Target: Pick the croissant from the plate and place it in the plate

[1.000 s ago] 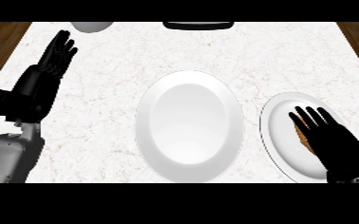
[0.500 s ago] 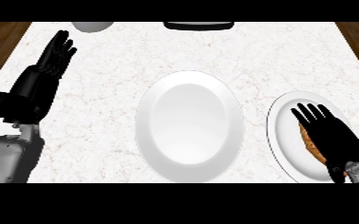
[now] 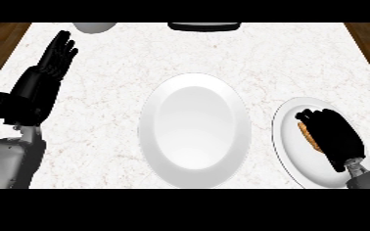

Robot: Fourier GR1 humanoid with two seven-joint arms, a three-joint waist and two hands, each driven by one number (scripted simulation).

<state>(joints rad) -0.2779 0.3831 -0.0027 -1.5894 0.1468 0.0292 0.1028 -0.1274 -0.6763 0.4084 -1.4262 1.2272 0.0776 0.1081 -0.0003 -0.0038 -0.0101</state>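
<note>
The right hand [image 3: 334,138] hid most of the croissant [image 3: 309,136]; its curled fingers lay over it, only the left edge showing.

A large white plate [image 3: 194,127] sits at the centre of the marbled worktop [image 3: 289,63]. At lower right, the right hand [image 3: 334,138] curls over a croissant [image 3: 309,136] on a second plate [image 3: 291,147] — the pastry partly hidden. The left hand [image 3: 52,64] rests open at upper left, fingers up.
</note>
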